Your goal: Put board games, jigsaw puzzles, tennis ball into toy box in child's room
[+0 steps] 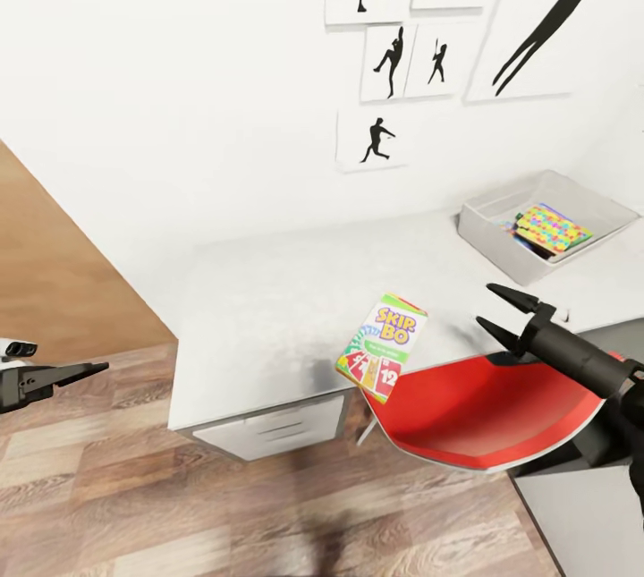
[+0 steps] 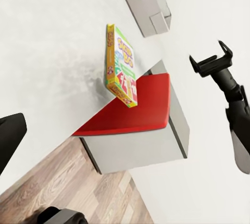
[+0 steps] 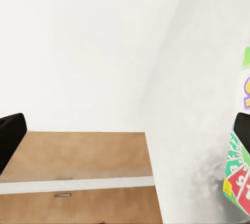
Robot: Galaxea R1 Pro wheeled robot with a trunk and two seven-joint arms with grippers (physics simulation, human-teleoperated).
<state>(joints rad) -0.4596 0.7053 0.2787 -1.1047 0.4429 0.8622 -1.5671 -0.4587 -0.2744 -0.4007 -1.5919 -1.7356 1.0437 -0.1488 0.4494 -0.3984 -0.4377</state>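
Observation:
The Skip-Bo board game (image 1: pixel 382 347) sits tilted at the table's (image 1: pixel 268 309) front edge, partly hanging over a red chair; no gripper touches it. It also appears in the left wrist view (image 2: pixel 122 67) and the right wrist view (image 3: pixel 239 177). My right gripper (image 1: pixel 496 309) hovers open and empty just right of it, above the table edge, and the left wrist view shows this gripper (image 2: pixel 210 56) too. My left gripper (image 1: pixel 76 371) is open, far left over the wood floor. At the table's far right stands the toy box (image 1: pixel 501 241) with the multicoloured jigsaw puzzle (image 1: pixel 553 228) inside.
A red chair (image 1: pixel 483 407) is tucked under the table's front edge below the Skip-Bo box. A drawer unit (image 1: pixel 268 429) hangs under the table's left end. A grey side desk (image 1: pixel 581 505) is at lower right. Black silhouette pictures (image 1: pixel 391 63) hang on the white wall.

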